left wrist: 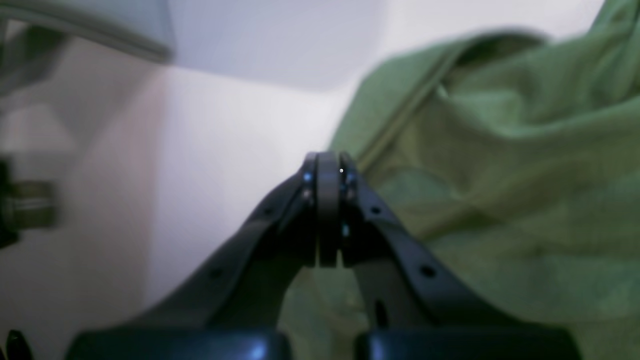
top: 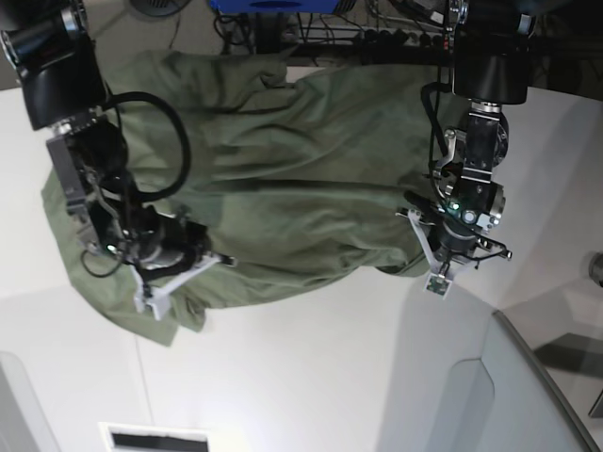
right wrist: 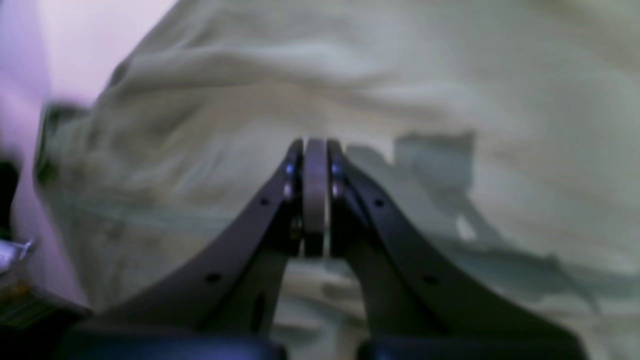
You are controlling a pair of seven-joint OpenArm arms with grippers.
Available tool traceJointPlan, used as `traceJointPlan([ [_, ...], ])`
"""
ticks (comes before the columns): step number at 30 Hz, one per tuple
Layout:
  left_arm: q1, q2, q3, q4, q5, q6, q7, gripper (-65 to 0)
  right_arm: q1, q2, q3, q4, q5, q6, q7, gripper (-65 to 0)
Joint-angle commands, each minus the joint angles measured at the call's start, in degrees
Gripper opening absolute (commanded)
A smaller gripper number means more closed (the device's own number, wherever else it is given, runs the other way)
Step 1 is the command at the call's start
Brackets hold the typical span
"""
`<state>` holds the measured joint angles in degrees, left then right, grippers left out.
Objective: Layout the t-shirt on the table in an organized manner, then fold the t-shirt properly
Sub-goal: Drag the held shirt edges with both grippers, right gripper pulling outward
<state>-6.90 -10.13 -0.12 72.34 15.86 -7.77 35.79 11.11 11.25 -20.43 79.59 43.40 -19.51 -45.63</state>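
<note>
While the t-shirt (top: pixel 283 179) lies rumpled on the tabletop (top: pixel 311 377), left end effector (left wrist: pixel 327 162) is closed on its edge and right end effector (right wrist: pixel 315 147) is pressed together, empty

This looks like a robotics lab: a large white table (top: pixel 311 377) with two black cable-draped robot arms mounted over it, a tangle of cables and a power strip (top: pixel 377 38) on the floor behind, beside a blue piece of equipment (top: pixel 273 6) at the far edge
</note>
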Motion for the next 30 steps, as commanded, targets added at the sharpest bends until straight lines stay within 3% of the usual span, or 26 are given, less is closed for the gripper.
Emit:
traceJointPlan([
  [1,-1.1,-0.5,-0.3,0.1,0.2,0.3,-0.8,-65.0,3.3,-0.2,-0.8,-0.2,-0.2,0.6,1.2,-63.6],
  [5,2.0,-3.2,-0.1,0.1,0.2,0.3,-0.9,-65.0,10.5,-2.7,-1.5,-9.7,-0.3,0.9,1.5,-63.5],
  [7,3.8,-4.2,-0.4,0.1,0.2,0.3,-1.3,-65.0,13.5,-4.3,-1.5,-15.5,-0.3,3.9,2.7,-63.5],
  [9,6.1,-5.5,-0.7,0.0,0.2,0.3,-2.7,-65.0,15.5,-5.9,-1.5,-20.8,-0.3,10.0,4.9,-63.5],
  [11,8.2,-6.4,-0.7,0.1,0.2,0.3,-3.5,-65.0,17.2,-7.4,-1.6,-26.1,-0.3,13.3,7.4,-63.3],
  [17,12.0,-7.1,-0.8,0.2,-0.2,0.3,-3.5,-65.0,20.4,-10.8,-1.6,-37.4,-0.4,17.4,12.9,-62.9],
  [24,15.7,-7.1,-0.8,0.8,0.1,0.3,-3.5,-65.0,19.5,-10.7,-1.6,-43.7,-0.4,17.3,14.3,-63.5],
  [26,17.0,-7.1,-0.8,2.5,0.1,0.3,-3.5,-65.0,17.4,-9.2,-1.3,-43.5,-0.4,16.9,14.3,-63.5],
  [30,18.7,-7.8,-0.9,7.4,0.0,0.3,-3.0,-65.0,13.5,-7.6,-1.5,-40.3,-0.3,10.0,13.6,-63.6],
])
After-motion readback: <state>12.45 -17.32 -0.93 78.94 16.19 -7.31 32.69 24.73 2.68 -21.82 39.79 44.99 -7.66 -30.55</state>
